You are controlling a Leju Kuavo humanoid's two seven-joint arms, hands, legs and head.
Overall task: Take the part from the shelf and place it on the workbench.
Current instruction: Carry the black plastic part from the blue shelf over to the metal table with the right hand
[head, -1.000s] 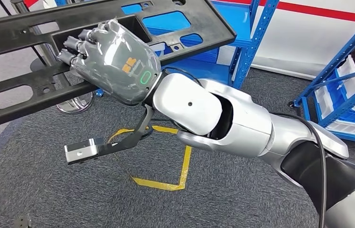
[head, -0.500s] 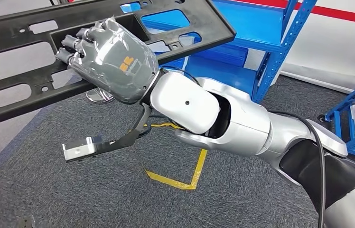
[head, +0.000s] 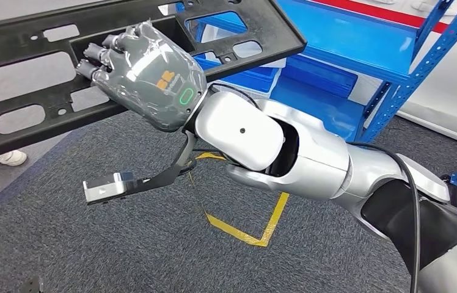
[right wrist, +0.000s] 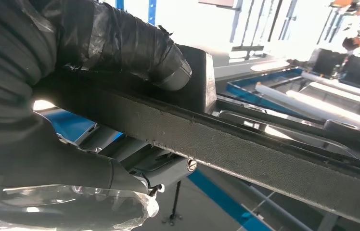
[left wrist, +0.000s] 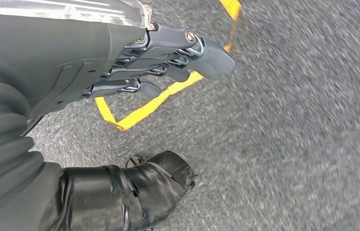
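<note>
- The right arm [head: 311,162], smooth silver shells over dark joints, reaches from the near right diagonally up toward the far left, with a black cable running along it.
- The part [head: 36,91] is a long, flat black plastic panel with rounded rectangular cut-outs and small holes; it is held in the air above the floor, crossing the far left of the scene with its right end tilted higher. The right wrist view shows its edge as a matt, finely grained bar.
- The shelf [head: 360,55], blue perforated steel uprights with flat blue decks, stands far right behind the part.
- The floor [head: 104,244] is coarse dark grey carpet marked with a yellow tape corner [head: 256,229].
- The right hand [head: 146,76], glossy grey shell with a green ring light, grips the part: dark fingers curl through a cut-out, and in the right wrist view the thumb [right wrist: 135,45], wrapped in black tape, presses on the bar's opposite face.
- The left hand [left wrist: 168,62] hangs over the carpet, fingers extended and close together, holding nothing.
</note>
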